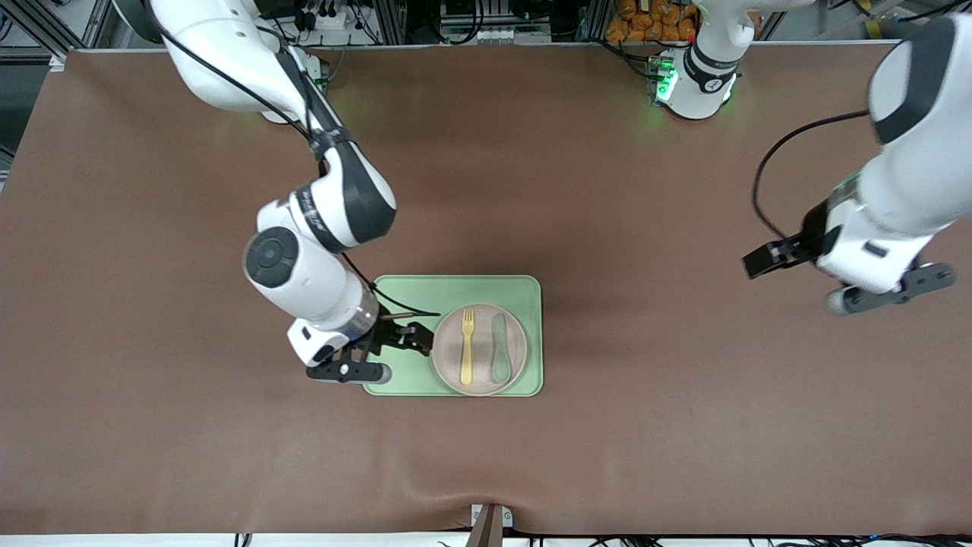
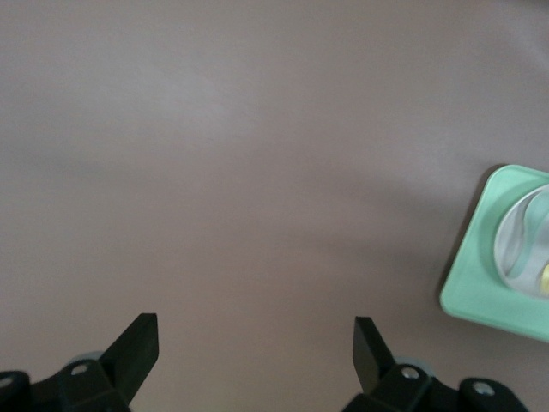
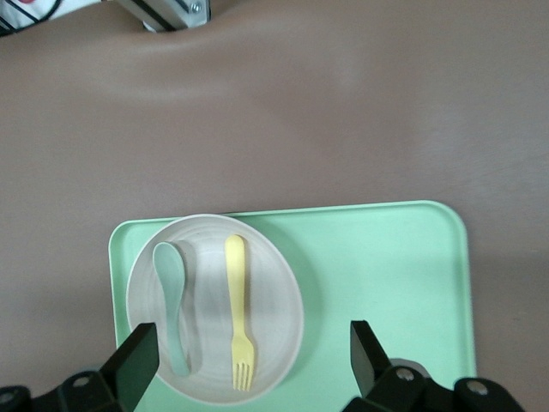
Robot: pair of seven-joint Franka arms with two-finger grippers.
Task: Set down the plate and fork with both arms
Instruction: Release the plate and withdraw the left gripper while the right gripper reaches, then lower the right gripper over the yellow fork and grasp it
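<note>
Front view, tray: a pale-green tray [image 1: 425,292] lies mid-table on the brown table [image 1: 531,190].
Front view, plate: the plate [image 1: 448,338] sits on the tray, at the tray's end toward the left arm and near its camera-side edge.
Front view, fork: the fork [image 1: 466,346] lies on the plate, tines pointing away from the camera, beside a grey-green spoon [image 1: 500,348].
Front view, right gripper: the right gripper [image 1: 395,339] is well above the tray's bare end, just beside the plate's rim.
Front view, left gripper: the left gripper [image 1: 767,258] hangs over bare table toward the left arm's end, well apart from the tray; this arm is moving.

Left wrist view, fingers: spread wide over empty table, holding nothing [image 2: 256,339].
Left wrist view, tray: only a corner shows [image 2: 480,283], with a sliver of plate [image 2: 523,240].

Right wrist view, fingers: spread apart, empty [image 3: 253,348], above the tray [image 3: 386,257] and the plate [image 3: 274,300].
Right wrist view, fork: it lies flat on the plate [image 3: 238,300], the spoon [image 3: 171,300] close alongside.

Step in hand (judgement): the right arm seems to be lining up on the plate or fork.
Doing it well (judgement): centre the open fingers on the fork's handle, away from the spoon, and come down straight; a thin flat fork can slip, so close gently and keep the plate from sliding.
</note>
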